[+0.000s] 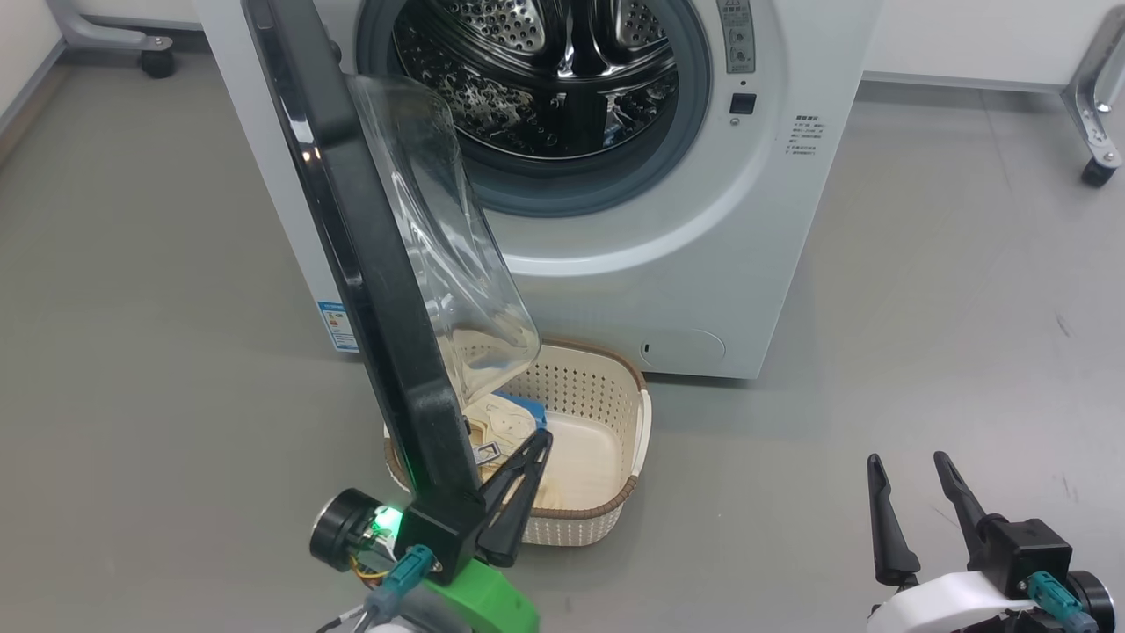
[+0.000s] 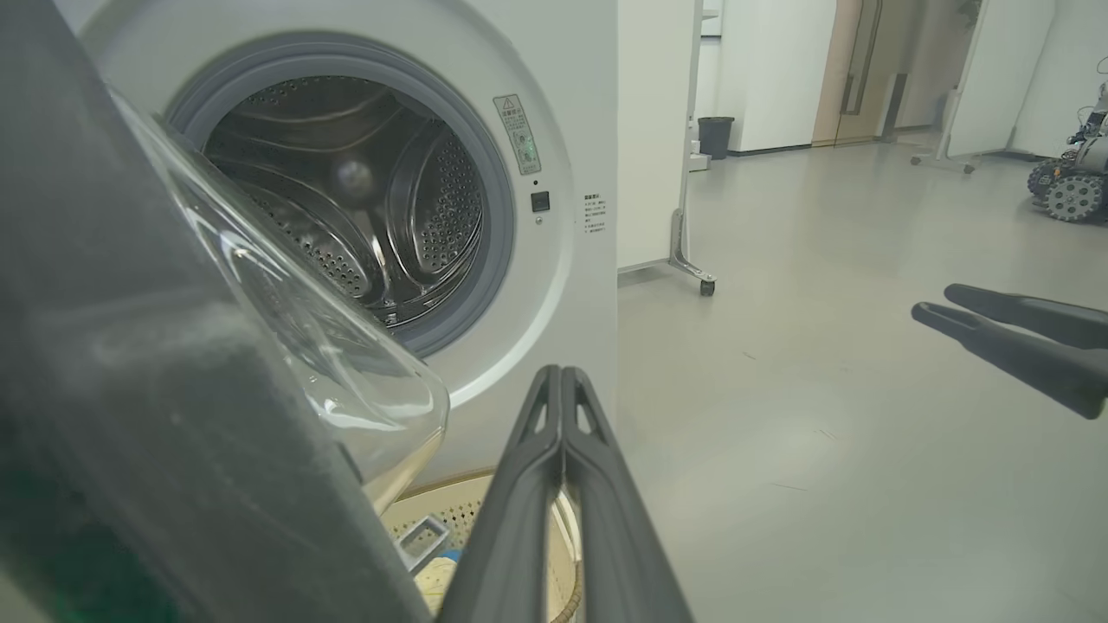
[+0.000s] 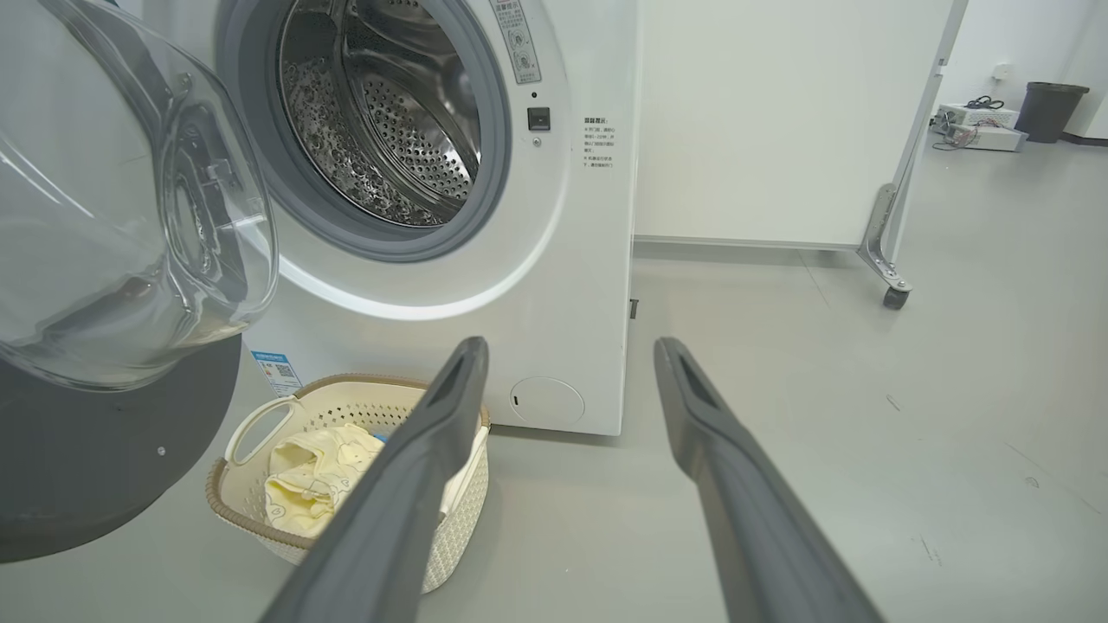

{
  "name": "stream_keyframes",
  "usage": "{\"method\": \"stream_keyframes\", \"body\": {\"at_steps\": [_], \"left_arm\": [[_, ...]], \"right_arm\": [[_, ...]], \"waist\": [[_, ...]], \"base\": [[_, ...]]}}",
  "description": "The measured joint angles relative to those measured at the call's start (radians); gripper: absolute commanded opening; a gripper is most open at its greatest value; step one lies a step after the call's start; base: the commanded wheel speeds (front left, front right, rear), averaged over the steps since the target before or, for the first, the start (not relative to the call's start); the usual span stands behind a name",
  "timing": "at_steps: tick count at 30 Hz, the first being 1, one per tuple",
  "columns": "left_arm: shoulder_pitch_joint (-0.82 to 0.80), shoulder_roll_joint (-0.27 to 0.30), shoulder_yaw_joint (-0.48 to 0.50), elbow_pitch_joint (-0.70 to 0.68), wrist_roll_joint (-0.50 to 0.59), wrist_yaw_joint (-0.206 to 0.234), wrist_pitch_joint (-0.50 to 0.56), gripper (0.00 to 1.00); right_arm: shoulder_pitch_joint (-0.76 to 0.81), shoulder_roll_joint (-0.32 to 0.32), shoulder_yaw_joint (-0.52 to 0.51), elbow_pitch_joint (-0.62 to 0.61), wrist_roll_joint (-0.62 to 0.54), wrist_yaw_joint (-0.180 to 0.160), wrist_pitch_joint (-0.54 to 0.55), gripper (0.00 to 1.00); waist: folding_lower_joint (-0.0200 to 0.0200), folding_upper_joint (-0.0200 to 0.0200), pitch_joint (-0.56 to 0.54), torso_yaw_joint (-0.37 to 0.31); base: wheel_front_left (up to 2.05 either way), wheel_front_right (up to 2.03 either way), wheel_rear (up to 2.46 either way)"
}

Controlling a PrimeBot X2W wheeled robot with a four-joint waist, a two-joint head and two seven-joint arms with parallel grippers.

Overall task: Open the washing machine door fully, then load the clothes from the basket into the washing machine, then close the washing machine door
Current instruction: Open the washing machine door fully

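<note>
The white washing machine stands with its steel drum exposed. The washing machine door is swung out towards me and I see it edge-on, its glass bowl bulging to the right. My left gripper is shut with nothing in it and lies close along the inner side of the door's lower rim, above the basket. Pale yellow clothes with a blue piece lie in the basket's left half. Low at the right, my right gripper stands open and empty above the bare floor.
The door's black rim crowds the left wrist view. A wheeled white partition stands right of the machine, and a caster leg sits at the far left. Farther off are a bin and a wheeled robot. Grey floor spreads to the right.
</note>
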Motion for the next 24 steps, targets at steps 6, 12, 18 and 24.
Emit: {"method": "stream_keyframes", "body": {"at_steps": [6,12,18,24], "left_arm": [[-0.006,0.000,0.037,0.030,-0.025,0.055,0.000,0.00],[-0.011,-0.001,0.048,0.042,-0.031,0.074,-0.003,0.00],[-0.008,-0.003,0.060,0.056,-0.054,0.086,-0.019,0.00],[0.010,-0.008,0.087,0.052,-0.082,0.095,-0.047,0.00]], "right_arm": [[0.000,0.010,-0.007,0.001,-0.002,0.006,0.000,1.00],[0.000,0.014,-0.011,0.004,-0.010,0.015,0.000,1.00],[0.000,0.016,-0.015,0.011,-0.011,0.023,0.000,1.00],[0.008,0.020,-0.034,0.011,-0.011,0.023,0.000,1.00]], "waist": [[0.0000,0.0000,0.002,0.000],[0.0000,0.0000,0.005,0.004],[0.0000,0.0000,0.001,0.008],[0.0000,0.0000,-0.001,0.019]], "base": [[0.00,0.00,0.00],[0.00,0.00,0.00],[0.00,0.00,0.00],[0.00,0.00,0.00]]}}
